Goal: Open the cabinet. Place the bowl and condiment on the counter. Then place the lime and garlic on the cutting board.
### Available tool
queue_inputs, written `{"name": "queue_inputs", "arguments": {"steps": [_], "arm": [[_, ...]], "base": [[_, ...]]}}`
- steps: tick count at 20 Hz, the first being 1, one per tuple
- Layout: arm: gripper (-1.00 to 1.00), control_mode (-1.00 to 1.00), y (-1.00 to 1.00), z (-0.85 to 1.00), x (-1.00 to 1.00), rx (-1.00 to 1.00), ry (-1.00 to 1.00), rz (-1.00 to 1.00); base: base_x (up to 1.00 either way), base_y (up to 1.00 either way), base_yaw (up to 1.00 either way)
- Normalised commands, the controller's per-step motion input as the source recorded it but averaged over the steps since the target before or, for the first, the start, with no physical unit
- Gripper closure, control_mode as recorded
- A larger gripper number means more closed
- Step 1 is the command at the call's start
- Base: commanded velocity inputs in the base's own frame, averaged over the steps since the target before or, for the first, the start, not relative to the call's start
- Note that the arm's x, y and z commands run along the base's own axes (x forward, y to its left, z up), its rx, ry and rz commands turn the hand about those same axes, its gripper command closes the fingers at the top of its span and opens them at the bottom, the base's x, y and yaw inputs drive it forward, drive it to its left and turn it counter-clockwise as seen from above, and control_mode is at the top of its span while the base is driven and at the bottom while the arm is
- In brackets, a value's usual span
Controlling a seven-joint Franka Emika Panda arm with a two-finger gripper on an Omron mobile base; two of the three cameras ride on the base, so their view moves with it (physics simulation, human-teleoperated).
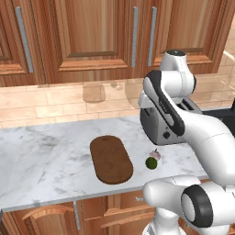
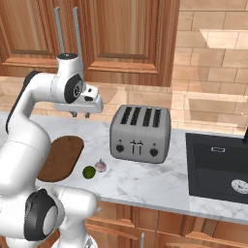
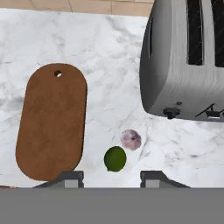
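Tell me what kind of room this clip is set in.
A rendered home kitchen, by the look of it: a white marble counter carrying a four-slot toaster, wooden wall cabinet doors above a tiled backsplash, and a dark sink at the right.

No readable text, brand, number or sign appears anywhere. The toaster (image 2: 140,134) carries only small dark knobs and levers on its front, and the marks beside them are too blurred to read.

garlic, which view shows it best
The hand view: the garlic lies straight below the camera, large and unobstructed, beside the lime. Both base views show it small; in the left one the arm crowds it.
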Motion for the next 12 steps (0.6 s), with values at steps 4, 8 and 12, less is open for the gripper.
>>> {"name": "queue_inputs", "arguments": {"steps": [4,8,12], "arm": [[-1.0,-1.0,0.0,0.0,0.0,0.0,-0.06,0.0],[-1.0,-1.0,0.0,0.0,0.0,0.0,-0.11,0.0],[-1.0,-1.0,0.0,0.05,-0.01,0.0,-0.19,0.0]], "base": [[0.0,0.0,0.0],[0.0,0.0,0.0],[0.0,0.0,0.0]]}}
